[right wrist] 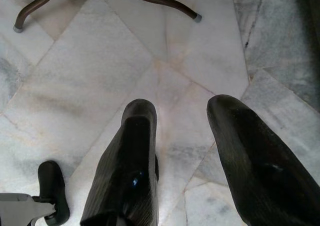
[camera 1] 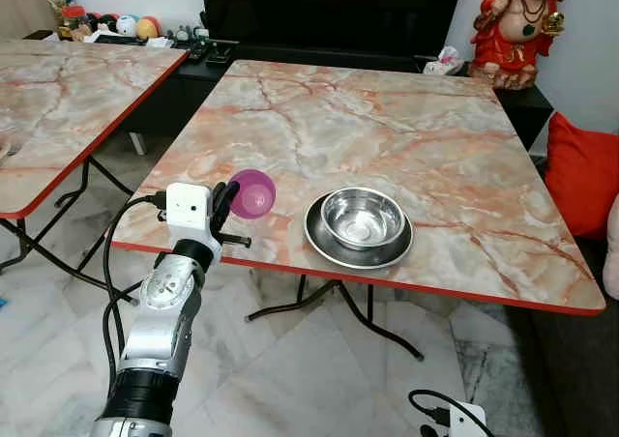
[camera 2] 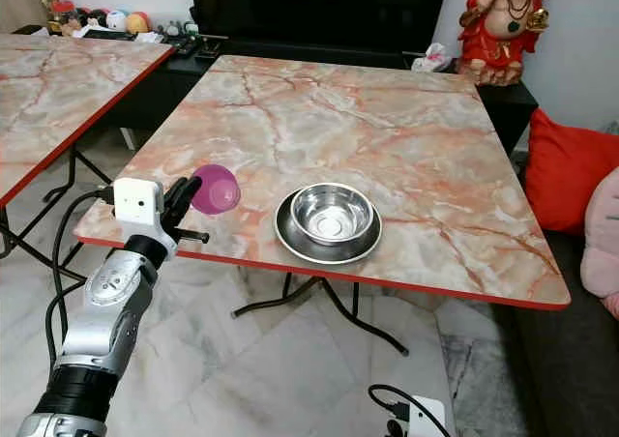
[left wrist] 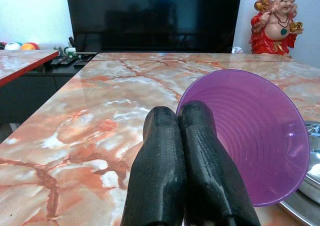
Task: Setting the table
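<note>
Left gripper (camera 1: 230,208) pinches purple cup (camera 1: 253,193) by its rim, fingers closed together, cup tipped on its side over table (camera 1: 406,118) near edge. Just right of it: steel bowl (camera 1: 362,217) nested in steel plate (camera 1: 358,250). Right gripper (right wrist: 182,136) hangs w/ fingers apart over marble floor (right wrist: 100,61).

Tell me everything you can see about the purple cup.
The purple cup looks like translucent plastic, with fine ridges ringing its inside and a wide round rim. It is empty and tipped on its side in the air, just above the near left edge of the marble table. The left gripper pinches its rim with both fingers together. The steel bowl sits apart from it.
</note>
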{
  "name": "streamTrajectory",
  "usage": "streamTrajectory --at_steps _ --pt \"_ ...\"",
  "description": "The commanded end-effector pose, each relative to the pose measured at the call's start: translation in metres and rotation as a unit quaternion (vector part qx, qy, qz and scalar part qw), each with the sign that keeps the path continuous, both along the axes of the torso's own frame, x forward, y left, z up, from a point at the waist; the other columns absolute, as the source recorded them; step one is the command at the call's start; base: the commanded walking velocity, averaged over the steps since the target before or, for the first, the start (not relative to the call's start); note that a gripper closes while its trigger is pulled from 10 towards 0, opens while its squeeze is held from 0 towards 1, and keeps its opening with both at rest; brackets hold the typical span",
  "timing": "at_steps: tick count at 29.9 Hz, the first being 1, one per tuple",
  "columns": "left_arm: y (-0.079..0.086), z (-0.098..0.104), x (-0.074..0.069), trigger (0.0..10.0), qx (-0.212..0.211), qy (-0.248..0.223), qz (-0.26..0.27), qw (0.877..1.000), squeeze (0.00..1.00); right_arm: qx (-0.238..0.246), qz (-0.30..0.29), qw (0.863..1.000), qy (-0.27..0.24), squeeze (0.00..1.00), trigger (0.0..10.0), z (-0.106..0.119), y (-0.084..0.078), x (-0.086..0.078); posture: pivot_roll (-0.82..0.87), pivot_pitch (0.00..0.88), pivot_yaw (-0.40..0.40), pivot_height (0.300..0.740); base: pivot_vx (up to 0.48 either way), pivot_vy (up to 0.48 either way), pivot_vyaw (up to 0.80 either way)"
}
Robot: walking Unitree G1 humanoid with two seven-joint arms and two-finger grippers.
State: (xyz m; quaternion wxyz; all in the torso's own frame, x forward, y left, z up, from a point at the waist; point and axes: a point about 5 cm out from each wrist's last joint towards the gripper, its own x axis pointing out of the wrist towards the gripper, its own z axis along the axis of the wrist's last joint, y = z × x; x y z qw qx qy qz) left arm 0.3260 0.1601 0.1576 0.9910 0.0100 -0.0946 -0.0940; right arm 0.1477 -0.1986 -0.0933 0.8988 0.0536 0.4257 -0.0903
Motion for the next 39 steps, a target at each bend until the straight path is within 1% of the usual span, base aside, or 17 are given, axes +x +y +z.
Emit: streamTrajectory --at_steps 1,6,13,20,27,30,35,37,39 --pt "-0.002 0.007 0.001 10.0 -0.005 -0.008 -0.004 1.0 0.0 0.001 -0.002 1.0 0.001 0.0 10.0 0.0 -0.001 0.001 0.12 0.0 -0.043 0.74 0.0 0.0 0.0" --pt "-0.002 0.007 0.001 10.0 -0.005 -0.007 -0.005 1.0 0.0 0.005 -0.001 1.0 -0.003 0.0 10.0 0.001 0.0 0.002 0.13 0.0 -0.045 0.74 0.0 0.0 -0.75" --pt "-0.003 0.006 0.001 10.0 -0.007 -0.005 -0.004 1.0 0.0 0.003 0.002 1.0 -0.003 0.0 10.0 0.0 0.0 0.0 0.13 0.0 -0.046 0.74 0.0 0.0 0.0" --pt "-0.003 0.007 0.002 10.0 -0.006 -0.005 -0.003 1.0 0.0 0.001 0.0 1.0 0.003 0.0 10.0 0.0 -0.007 -0.001 0.13 0.0 -0.045 0.74 0.278 0.0 0.0" --pt "-0.003 0.006 0.002 10.0 -0.006 -0.003 -0.004 1.0 0.0 0.001 0.0 1.0 0.004 0.0 10.0 0.0 -0.008 -0.002 0.13 0.0 -0.045 0.74 0.3 0.0 0.0" --pt "-0.004 0.006 0.002 10.0 -0.006 -0.003 -0.005 1.0 0.0 0.001 0.001 1.0 0.003 0.0 10.0 0.0 -0.007 -0.001 0.13 0.0 -0.045 0.74 0.307 0.0 0.0" --pt "-0.004 0.007 0.002 10.0 -0.006 -0.002 -0.008 1.0 0.0 0.005 0.007 1.0 0.002 0.0 10.0 -0.001 0.004 0.0 0.13 0.0 -0.045 0.74 0.308 0.0 0.0" --pt "-0.004 0.007 0.002 10.0 -0.006 -0.001 -0.009 1.0 0.0 0.005 0.007 1.0 0.003 0.0 10.0 -0.001 0.004 0.0 0.13 0.0 -0.045 0.74 0.311 0.0 0.0" --pt "-0.005 0.007 0.002 10.0 -0.018 0.002 -0.016 1.0 0.0 0.005 0.008 1.0 0.003 0.0 10.0 -0.001 0.005 -0.001 0.13 0.0 -0.044 0.74 0.307 0.0 0.0"
